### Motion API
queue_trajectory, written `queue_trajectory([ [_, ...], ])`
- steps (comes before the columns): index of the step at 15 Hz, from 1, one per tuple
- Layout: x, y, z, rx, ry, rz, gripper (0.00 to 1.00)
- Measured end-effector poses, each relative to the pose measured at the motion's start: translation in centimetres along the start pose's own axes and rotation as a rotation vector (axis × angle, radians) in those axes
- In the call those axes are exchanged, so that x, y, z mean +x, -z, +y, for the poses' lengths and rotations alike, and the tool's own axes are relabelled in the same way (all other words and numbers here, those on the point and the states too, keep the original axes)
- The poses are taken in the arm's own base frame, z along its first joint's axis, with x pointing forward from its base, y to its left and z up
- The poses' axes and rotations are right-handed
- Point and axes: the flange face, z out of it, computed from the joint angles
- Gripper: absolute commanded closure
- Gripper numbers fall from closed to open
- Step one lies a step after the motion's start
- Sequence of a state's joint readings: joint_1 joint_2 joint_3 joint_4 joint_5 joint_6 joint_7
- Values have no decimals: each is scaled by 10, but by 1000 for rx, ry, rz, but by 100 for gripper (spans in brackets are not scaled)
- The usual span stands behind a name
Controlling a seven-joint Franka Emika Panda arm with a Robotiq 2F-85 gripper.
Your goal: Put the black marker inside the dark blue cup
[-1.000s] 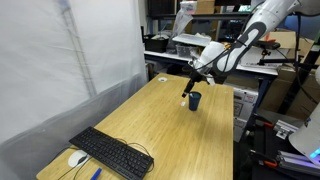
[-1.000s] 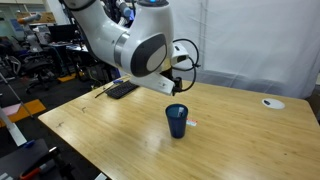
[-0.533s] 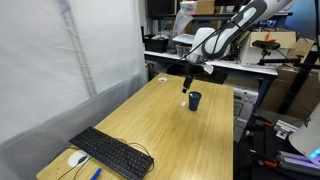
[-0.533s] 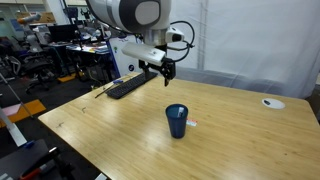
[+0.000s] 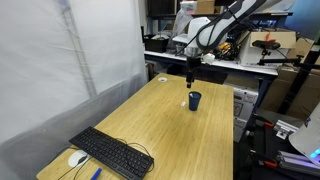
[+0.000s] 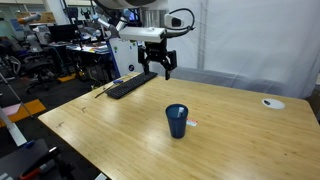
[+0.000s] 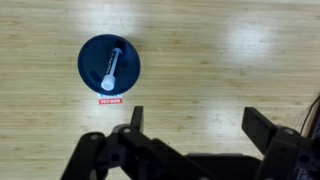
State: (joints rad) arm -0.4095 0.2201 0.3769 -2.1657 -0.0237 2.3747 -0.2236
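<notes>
We log the pincer [image 6: 159,72] with fingers apart and holding nothing, high above the bench [image 6: 110,125]. In the wrist view, the black marker [image 7: 114,64] sits inside the dark blue cup [image 7: 90,62], pale end nearest us. A small red label [image 7: 110,101] lies just beside the cup.

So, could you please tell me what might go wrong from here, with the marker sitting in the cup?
1. The black marker leans slantwise inside the dark blue cup, which stands free on the table. A bump might tip the small cup and spill the marker out.
2. The open pincer hangs above the table, off to one side of the cup. A careless low sweep on the way out could knock it over.
</notes>
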Motion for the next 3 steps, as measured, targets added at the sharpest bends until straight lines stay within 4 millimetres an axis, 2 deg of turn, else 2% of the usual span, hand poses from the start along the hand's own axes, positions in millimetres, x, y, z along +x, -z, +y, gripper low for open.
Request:
queue_trajectory([
  [3, 0, -5, -1, -25, 4, -21, 0],
])
